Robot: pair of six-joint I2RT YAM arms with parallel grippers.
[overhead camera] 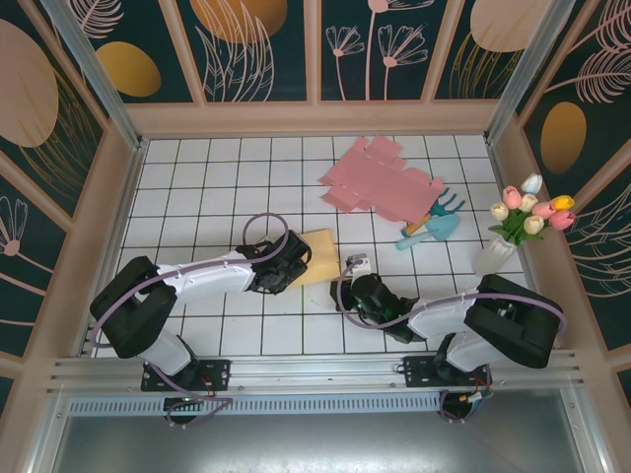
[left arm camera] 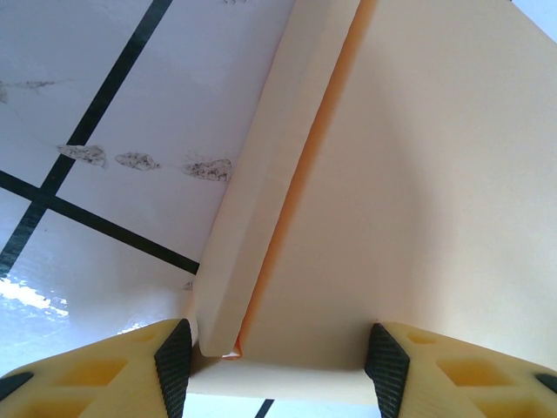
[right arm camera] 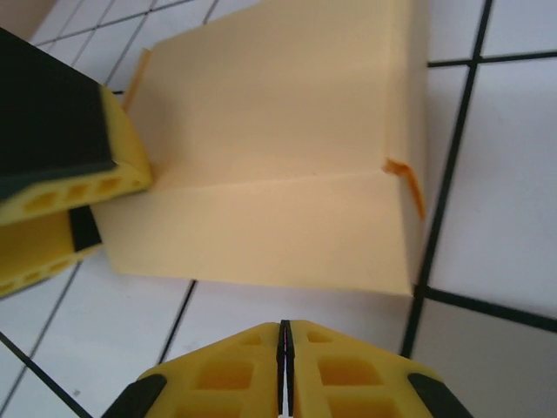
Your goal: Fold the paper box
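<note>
The paper box (overhead camera: 317, 258), pale yellow and partly folded, lies on the white-tiled table (overhead camera: 217, 177) just below the middle of the top view, between the two arms. The left gripper (left arm camera: 278, 361) reaches it from the left. In the left wrist view its black pads (left arm camera: 174, 357) sit against either side of the box's near end, so the jaws are clamped on the box, with a folded flap running up and away from them. Dark scuff marks (left arm camera: 139, 161) dot the tile at the left of that view.

The right gripper (right arm camera: 285, 366) stands at the bottom of the right wrist view with its fingers pressed together and nothing between them. A strip of bare tile separates it from the box's nearest edge. One yellow finger (right arm camera: 61, 148) of the left gripper stands at the upper left of that view and covers the box's left corner.

Well apart, toward the upper right of the top view, lies a flat pink cardboard sheet (overhead camera: 380, 177). Blue toy garden tools (overhead camera: 434, 222) lie just below it, and a vase of tulips (overhead camera: 518, 225) stands at the right edge.
</note>
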